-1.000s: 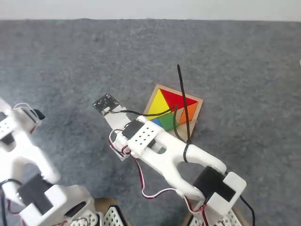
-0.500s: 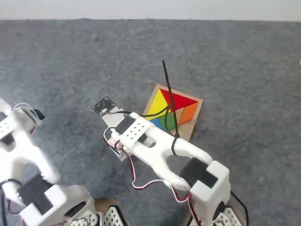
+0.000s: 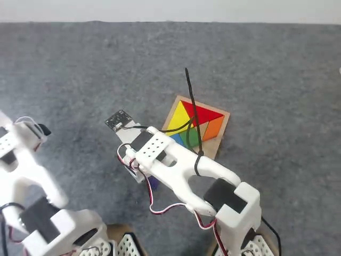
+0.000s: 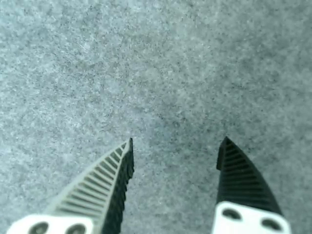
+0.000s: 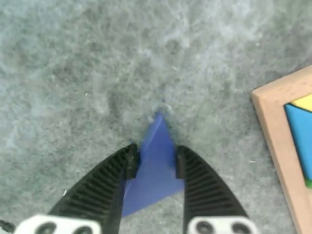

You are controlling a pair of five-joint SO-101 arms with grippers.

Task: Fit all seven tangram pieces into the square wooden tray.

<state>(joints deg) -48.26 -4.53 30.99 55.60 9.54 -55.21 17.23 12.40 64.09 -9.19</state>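
Jaws of the right gripper [image 5: 155, 148] close on the two slanting sides of a blue triangle [image 5: 155, 181], whose point juts past the fingertips [image 5: 130, 152] over grey carpet [image 5: 73, 58]; whether the piece is lifted or lying flat cannot be told. The hold looks precarious. Pads pressing on tapering edges act as a wedge, so a harder squeeze could shoot the triangle out toward its broad end, and a softer one could let it swivel or drop in transit. In the high view a sliver of blue shows beneath the right arm [image 3: 181, 165], with the tray [image 3: 226, 115] at about one o'clock from it, near but not touching. Yellow, red, orange, green and pale blue pieces sit inside. The vacant space is only partly hidden under the arm, with bare wood showing beside the green piece and below the orange. A triangle arriving at the wrong angle would likely ride up on the wooden rim or on a neighbour, and pushing down then might unseat pieces already placed or skid the loose tray across the carpet. A black cable [image 3: 193, 104] stands over the tray from the arm and may snag on the approach. Far off at nine o'clock, the left gripper [image 4: 178, 142] hangs with fingers well apart over bare carpet, holding nothing and clear of any collision.
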